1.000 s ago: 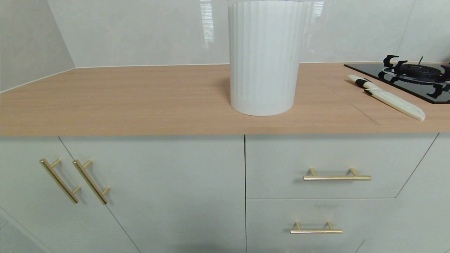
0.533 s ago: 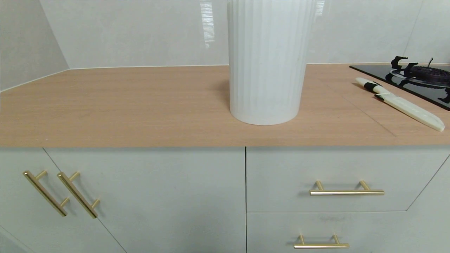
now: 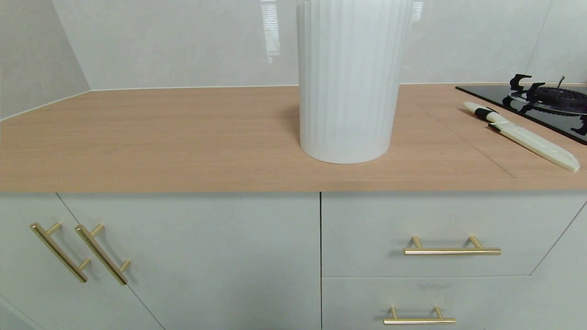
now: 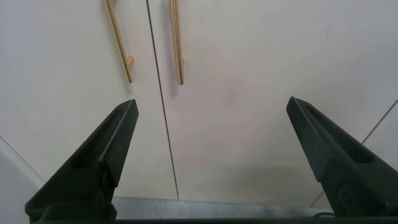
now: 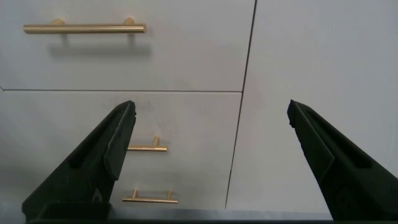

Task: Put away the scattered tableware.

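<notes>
So the left pincer [image 4: 211, 102] and right pincer [image 5: 211, 104] are both hanging released and empty, probably readying for the knife [image 3: 520, 136] lying on the bench [image 3: 160, 137].

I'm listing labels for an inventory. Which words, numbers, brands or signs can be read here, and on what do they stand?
None can be read.
The white ribbed container, the knife, the countertop, the cabinet doors and the hob show no print.
A faint mark on the lower drawer front is too blurred to tell if it is text.
</notes>
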Motion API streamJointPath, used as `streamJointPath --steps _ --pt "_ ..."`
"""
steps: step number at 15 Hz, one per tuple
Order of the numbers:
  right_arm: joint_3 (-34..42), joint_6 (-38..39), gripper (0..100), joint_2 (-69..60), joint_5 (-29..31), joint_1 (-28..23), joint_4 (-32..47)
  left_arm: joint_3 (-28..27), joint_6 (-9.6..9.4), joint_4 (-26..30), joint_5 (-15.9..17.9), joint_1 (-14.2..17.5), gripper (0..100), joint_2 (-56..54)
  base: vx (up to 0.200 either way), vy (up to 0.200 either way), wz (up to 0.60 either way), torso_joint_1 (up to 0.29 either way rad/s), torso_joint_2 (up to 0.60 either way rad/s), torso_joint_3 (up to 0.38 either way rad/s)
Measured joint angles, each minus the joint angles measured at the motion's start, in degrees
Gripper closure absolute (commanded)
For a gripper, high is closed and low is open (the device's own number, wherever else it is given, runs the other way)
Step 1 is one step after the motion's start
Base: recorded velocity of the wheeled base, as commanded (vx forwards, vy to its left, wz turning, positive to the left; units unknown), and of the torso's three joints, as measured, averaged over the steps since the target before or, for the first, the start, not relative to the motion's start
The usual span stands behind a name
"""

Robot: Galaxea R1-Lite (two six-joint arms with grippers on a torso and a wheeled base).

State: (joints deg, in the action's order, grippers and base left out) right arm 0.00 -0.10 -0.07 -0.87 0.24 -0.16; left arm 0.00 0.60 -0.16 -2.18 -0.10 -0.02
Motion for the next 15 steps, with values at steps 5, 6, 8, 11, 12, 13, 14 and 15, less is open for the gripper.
streamJointPath --steps 5,6,8,11,12,13,14,15 --pt "0.0 0.0 0 0.0 0.0 0.0 0.0 0.0 0.00 0.0 0.0 0.0 0 0.0 0.000 0.000 0.00 0.000 0.00 0.000" --pt "0.0 0.0 0 0.0 0.1 0.0 0.0 0.0 -0.02 0.0 0.0 0.0 0 0.0 0.000 0.000 0.00 0.000 0.00 0.000" --pt "0.0 0.1 0 0.0 0.1 0.0 0.0 0.0 0.00 0.0 0.0 0.0 0 0.0 0.000 0.000 0.00 0.010 -0.24 -0.217" --pt "0.0 0.1 0 0.0 0.1 0.0 0.0 0.0 0.00 0.0 0.0 0.0 0 0.0 0.000 0.000 0.00 0.049 -0.28 -0.347" --pt "0.0 0.1 0 0.0 0.1 0.0 0.0 0.0 0.00 -0.1 0.0 0.0 0 0.0 0.000 0.000 0.00 0.036 -0.55 -0.349" --pt "0.0 0.1 0 0.0 0.1 0.0 0.0 0.0 0.00 0.0 0.0 0.0 0 0.0 0.000 0.000 0.00 0.095 -0.51 -0.339" --pt "0.0 0.1 0 0.0 0.1 0.0 0.0 0.0 -0.02 0.0 0.0 0.0 0 0.0 0.000 0.000 0.00 0.115 -0.49 -0.344" --pt "0.0 0.1 0 0.0 0.1 0.0 0.0 0.0 0.00 0.0 0.0 0.0 0 0.0 0.000 0.000 0.00 0.124 -0.48 -0.339"
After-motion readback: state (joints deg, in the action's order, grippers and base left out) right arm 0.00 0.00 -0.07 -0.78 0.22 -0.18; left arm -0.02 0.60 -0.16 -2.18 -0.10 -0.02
